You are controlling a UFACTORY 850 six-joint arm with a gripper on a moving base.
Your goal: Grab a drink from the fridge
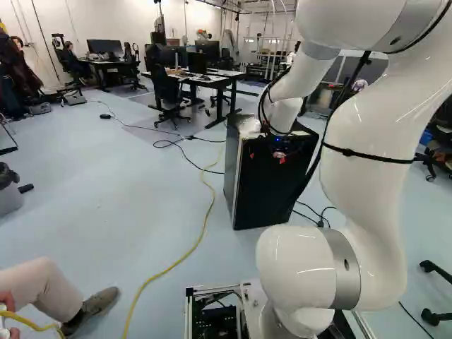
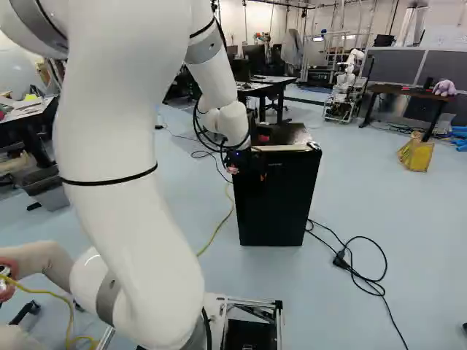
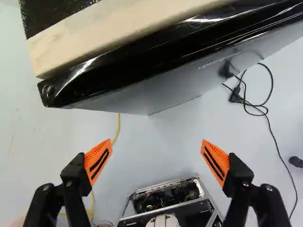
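Note:
In the left base view my gripper (image 1: pixel 268 157) is at the upper front of the black fridge (image 1: pixel 274 189). The right base view has the fridge (image 2: pixel 271 200) standing upright, its door looking closed. Seen from the wrist, my gripper (image 3: pixel 156 160) is wide open, with nothing between its orange pads. The fridge door's front face (image 3: pixel 161 87) and glossy top edge lie ahead of the fingers, apart from them. A pale strip (image 3: pixel 109 33) runs along the top behind that edge. The inside of the fridge is hidden, and no drink is visible.
Black cables (image 2: pixel 357 270) lie on the floor beside the fridge. A yellow cable (image 1: pixel 205 219) crosses the floor on its other side. Desks (image 1: pixel 205 79) and chairs stand behind. Another robot (image 2: pixel 349 80) stands farther back. A seated person's leg shows near the base.

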